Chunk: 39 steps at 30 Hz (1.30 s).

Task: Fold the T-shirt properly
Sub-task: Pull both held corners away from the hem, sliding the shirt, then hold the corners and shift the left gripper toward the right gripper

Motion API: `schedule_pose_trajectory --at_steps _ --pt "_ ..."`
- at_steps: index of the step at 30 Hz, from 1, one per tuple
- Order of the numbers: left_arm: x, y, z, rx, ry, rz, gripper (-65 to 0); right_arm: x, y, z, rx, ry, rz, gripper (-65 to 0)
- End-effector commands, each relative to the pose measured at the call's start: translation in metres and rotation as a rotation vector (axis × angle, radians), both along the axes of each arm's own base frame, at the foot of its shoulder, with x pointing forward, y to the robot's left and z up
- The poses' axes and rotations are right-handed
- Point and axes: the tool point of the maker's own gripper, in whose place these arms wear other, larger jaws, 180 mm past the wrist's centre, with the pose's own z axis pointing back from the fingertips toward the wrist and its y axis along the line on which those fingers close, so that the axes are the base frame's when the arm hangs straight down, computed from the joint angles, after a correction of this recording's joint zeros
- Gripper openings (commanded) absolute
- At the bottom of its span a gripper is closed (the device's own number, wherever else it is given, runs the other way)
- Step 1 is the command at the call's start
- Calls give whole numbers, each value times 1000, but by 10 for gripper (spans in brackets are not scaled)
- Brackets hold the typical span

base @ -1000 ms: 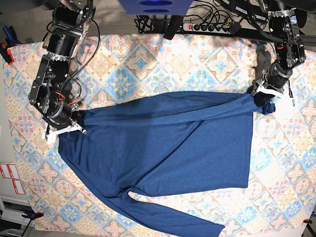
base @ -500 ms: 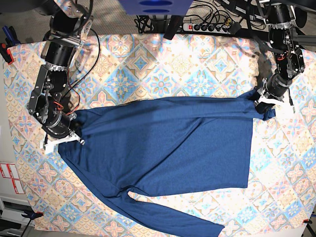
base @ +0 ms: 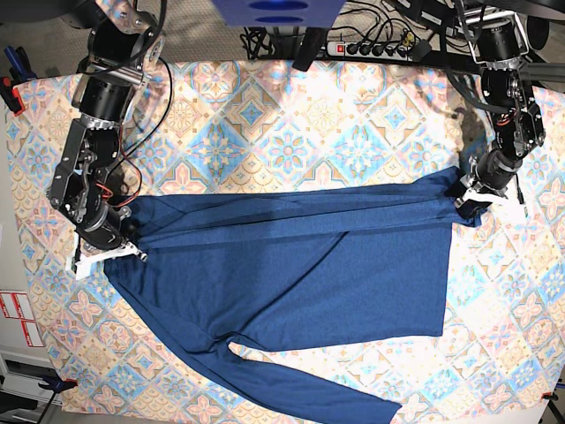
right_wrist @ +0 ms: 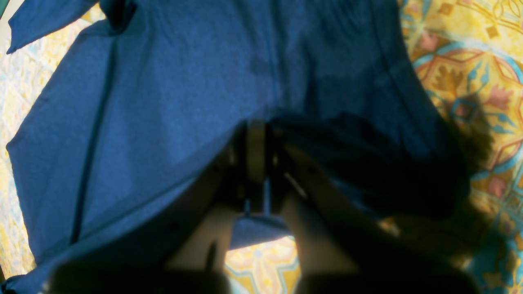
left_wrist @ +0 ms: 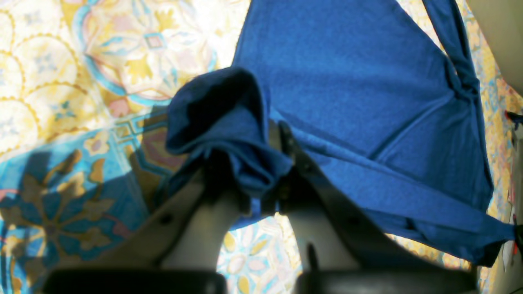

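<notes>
We see a patterned tablecloth under the T-shirt; left gripper and right gripper each pinch its fabric. A white-and-red object lies at the left edge.

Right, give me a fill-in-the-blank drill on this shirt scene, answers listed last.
1. The T-shirt is dark ____ in color.
2. Both the left end effector and the right end effector are ____ on the fabric.
3. One long ____ lies loose toward the cloth's near edge.
4. The white-and-red object sits ____ the patterned cloth.

Answers: blue; shut; sleeve; on
</notes>
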Motion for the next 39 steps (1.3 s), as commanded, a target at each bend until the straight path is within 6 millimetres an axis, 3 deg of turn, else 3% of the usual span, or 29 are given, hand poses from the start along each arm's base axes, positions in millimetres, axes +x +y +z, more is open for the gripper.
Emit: schedule_pose_trajectory --at_steps 1,10,15,20,26,30,39 --pt "11 10 15 25 -49 11 -650 12 -10 16 -24 -57 -16 -646" --pt "11 9 14 22 -47 11 -637 6 -14 0 -29 -45 -39 -636" --pt "8 8 12 22 -37 9 -466 -8 -23 -11 -114 10 -28 -535" --pt "-1 8 8 16 -23 8 -383 -18 -30 -12 -173 26 -22 -486" --pt "-10 1 21 37 -51 -20 -378 -36 -35 -4 -219 9 -16 -481" --pt "-18 -9 29 7 -71 -36 -378 -46 -42 -9 -234 40 -10 -480" --pt "-25 -24 18 -41 -58 -26 -378 -50 -39 -14 -221 69 -1 -480"
